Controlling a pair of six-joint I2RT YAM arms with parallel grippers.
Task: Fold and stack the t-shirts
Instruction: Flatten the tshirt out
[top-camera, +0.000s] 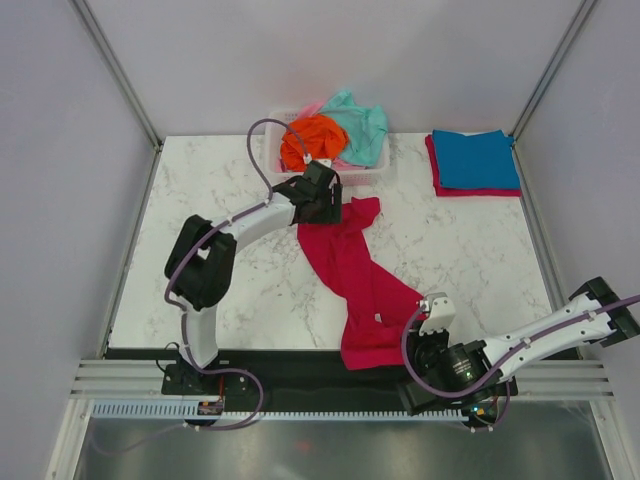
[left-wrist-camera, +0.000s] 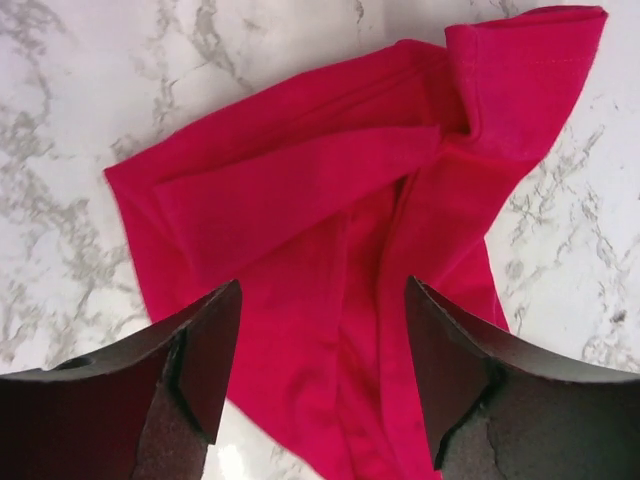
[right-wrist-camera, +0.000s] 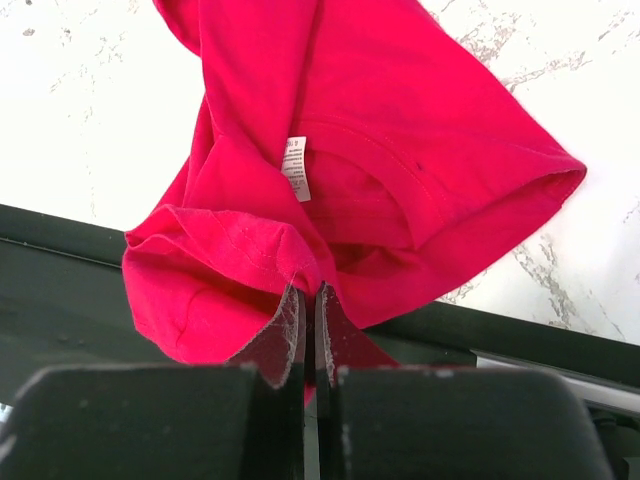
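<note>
A crimson red t-shirt (top-camera: 355, 275) lies as a long crumpled strip across the marble table, from near the basket to the near edge. My left gripper (top-camera: 335, 205) hovers over its far end, open. In the left wrist view the fingers straddle the red cloth (left-wrist-camera: 330, 200) with a wide gap around the left gripper (left-wrist-camera: 322, 285). My right gripper (top-camera: 418, 330) is shut on the shirt's near end. The right wrist view shows the right gripper (right-wrist-camera: 310, 290) pinching a fold of cloth (right-wrist-camera: 400, 120) beside the collar label (right-wrist-camera: 295, 168).
A white slatted basket (top-camera: 365, 177) at the back holds an orange shirt (top-camera: 312, 140), a mint-teal shirt (top-camera: 360, 122) and a pink one (top-camera: 340, 163). At the back right a folded blue shirt (top-camera: 475, 158) lies on a folded red one (top-camera: 470, 190). A black rail (right-wrist-camera: 60, 250) runs along the near edge.
</note>
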